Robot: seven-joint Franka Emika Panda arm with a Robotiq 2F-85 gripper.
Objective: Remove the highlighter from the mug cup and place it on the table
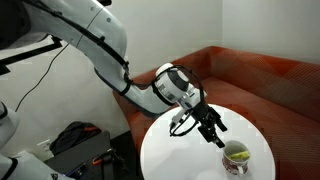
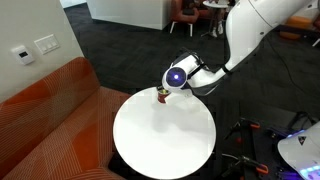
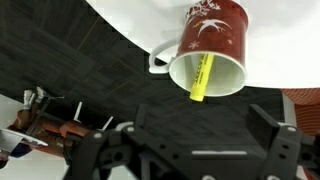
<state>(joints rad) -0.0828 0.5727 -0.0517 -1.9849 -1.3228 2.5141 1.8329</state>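
Clearly the tool (image 3: 185,150) gapes wide and empty, near the mug cup (image 3: 215,25) holding the highlighter (image 3: 200,78).

Access findings: the mug cup (image 3: 215,30) stands near the rim of the table (image 1: 182,150). Its mouth lies open toward the gripper (image 3: 190,135), whose jaws are spread wider than the mouth. The highlighter (image 3: 201,78) leans on the inner wall, with room beside it. The handle (image 3: 158,58) projects sideways. A broad bare surface adjoins the mug. The sofa (image 2: 50,110) curves close round the table in both exterior views.

Yellow highlighter (image 3: 201,78) leans inside the red mug cup (image 3: 222,30) on the white table (image 3: 140,15)
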